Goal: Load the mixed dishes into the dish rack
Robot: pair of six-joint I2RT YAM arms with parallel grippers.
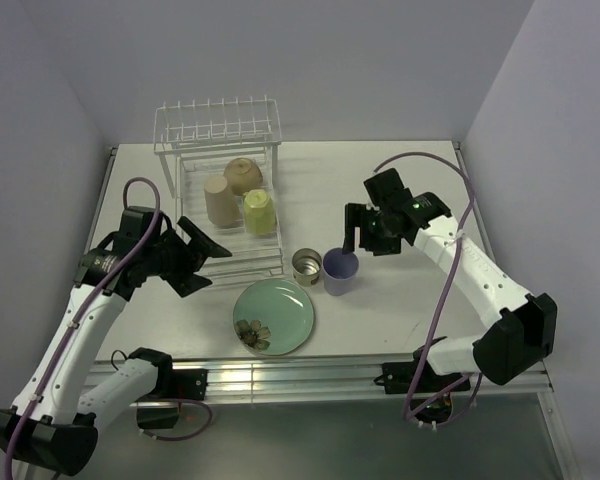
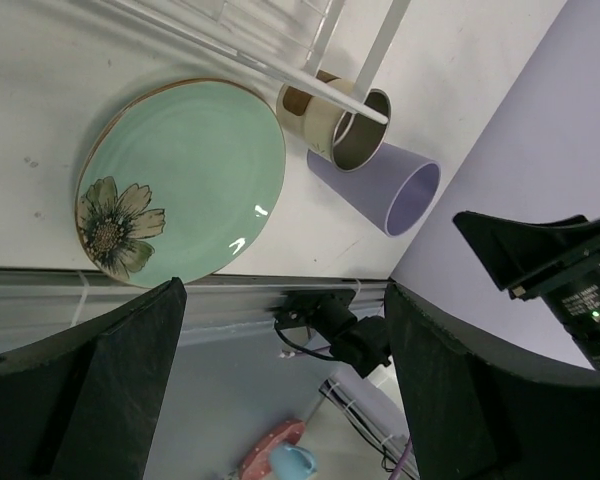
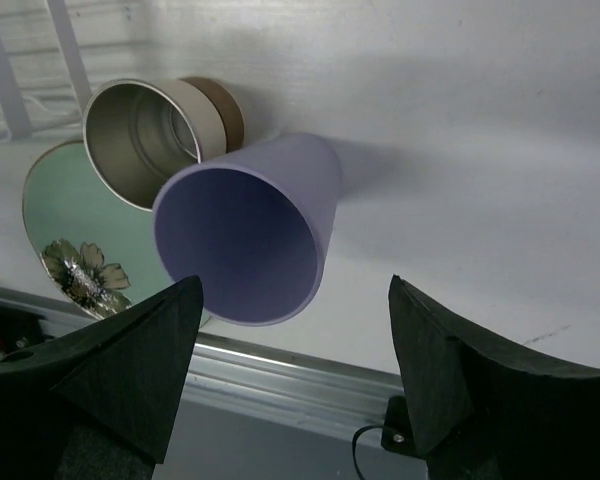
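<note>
The lavender cup (image 1: 340, 270) stood upright on the table (image 1: 400, 190), touching the small metal cup (image 1: 306, 266) on its left, just right of the dish rack (image 1: 223, 190). The right gripper (image 1: 365, 233) hung just beside it, fingers apart, empty. The left gripper (image 1: 202, 256), also parted, hovered at the rack's near-left corner.

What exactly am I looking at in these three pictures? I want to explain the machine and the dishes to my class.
Two white robot arms are bolted to a table's near edge. One picture looks down from above; the others come from cameras on each wrist. The left gripper and right gripper are both open and hold nothing. A white wire dish rack already holds a tan cup, a yellow-green mug and a cream bowl. On the table stand a small metal cup, a lavender cup and a mint-green flowered plate.
</note>
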